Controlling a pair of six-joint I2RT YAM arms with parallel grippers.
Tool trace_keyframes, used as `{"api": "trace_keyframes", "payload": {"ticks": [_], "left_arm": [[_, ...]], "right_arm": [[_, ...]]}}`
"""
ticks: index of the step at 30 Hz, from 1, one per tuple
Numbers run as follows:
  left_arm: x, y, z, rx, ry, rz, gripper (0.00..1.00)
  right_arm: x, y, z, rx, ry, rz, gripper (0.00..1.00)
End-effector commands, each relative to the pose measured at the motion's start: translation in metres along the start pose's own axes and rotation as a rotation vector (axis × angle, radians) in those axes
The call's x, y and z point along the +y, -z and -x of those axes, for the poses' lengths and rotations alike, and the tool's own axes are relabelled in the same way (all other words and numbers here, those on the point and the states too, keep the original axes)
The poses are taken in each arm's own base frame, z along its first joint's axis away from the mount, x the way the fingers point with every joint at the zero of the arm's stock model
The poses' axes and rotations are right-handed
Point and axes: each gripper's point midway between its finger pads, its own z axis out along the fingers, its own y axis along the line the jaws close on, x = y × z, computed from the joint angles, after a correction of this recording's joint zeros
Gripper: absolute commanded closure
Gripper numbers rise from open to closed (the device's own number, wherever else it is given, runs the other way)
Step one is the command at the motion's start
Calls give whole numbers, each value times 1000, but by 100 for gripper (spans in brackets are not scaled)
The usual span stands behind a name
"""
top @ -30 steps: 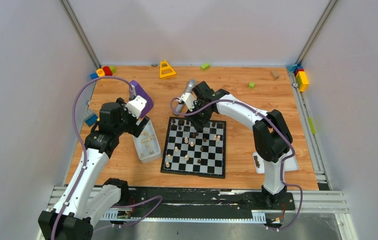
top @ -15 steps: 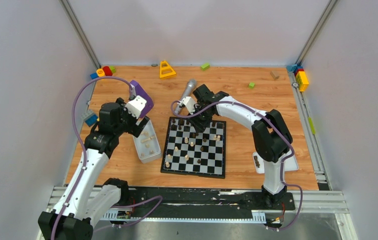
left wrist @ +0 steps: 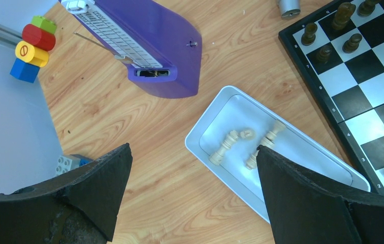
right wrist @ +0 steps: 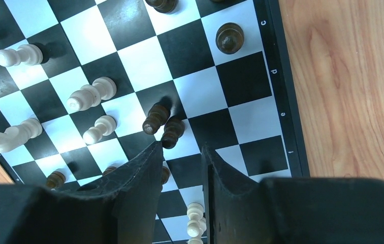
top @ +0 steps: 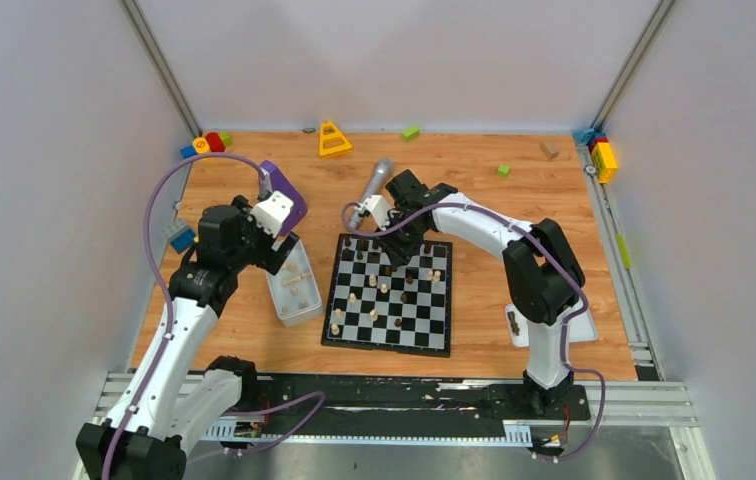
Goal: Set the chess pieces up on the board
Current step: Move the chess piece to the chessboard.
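Note:
The chessboard (top: 424,328) lies mid-table with light and dark pieces scattered over it. My right gripper (top: 396,250) hovers over its far rows, jaws open by a narrow gap with nothing between them. In the right wrist view the right gripper (right wrist: 181,146) sits just behind two dark pawns (right wrist: 155,118) that stand close together, and a light piece (right wrist: 196,223) stands on the board below. My left gripper (left wrist: 192,150) is wide open above the white tray (left wrist: 301,168), which holds a few light pieces (left wrist: 225,145) lying on their sides.
A purple device (top: 284,205) and a silver cylinder (top: 374,180) lie beyond the board. A second tray (top: 544,335) at the right holds a dark piece (top: 512,320). Toy blocks (top: 209,143), a yellow triangle (top: 333,140) and other blocks (top: 602,155) line the far edge.
My right gripper has shifted slightly over the far rows of the board. The left arm has not moved.

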Motion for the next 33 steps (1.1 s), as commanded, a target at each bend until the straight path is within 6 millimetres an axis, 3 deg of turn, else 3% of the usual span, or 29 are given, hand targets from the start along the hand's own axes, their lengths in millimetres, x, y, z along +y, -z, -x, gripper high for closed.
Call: {"api": "trace_keyframes", "payload": {"ticks": [1, 20, 33], "left_arm": [[3, 2, 8, -39, 10, 11, 0], [2, 1, 8, -39, 9, 9, 0], [2, 2, 8, -41, 8, 9, 0]], "right_arm": [[5, -3, 2, -11, -4, 27, 66], [1, -14, 7, 0, 6, 25, 73], [-7, -9, 13, -5, 15, -20, 93]]}}
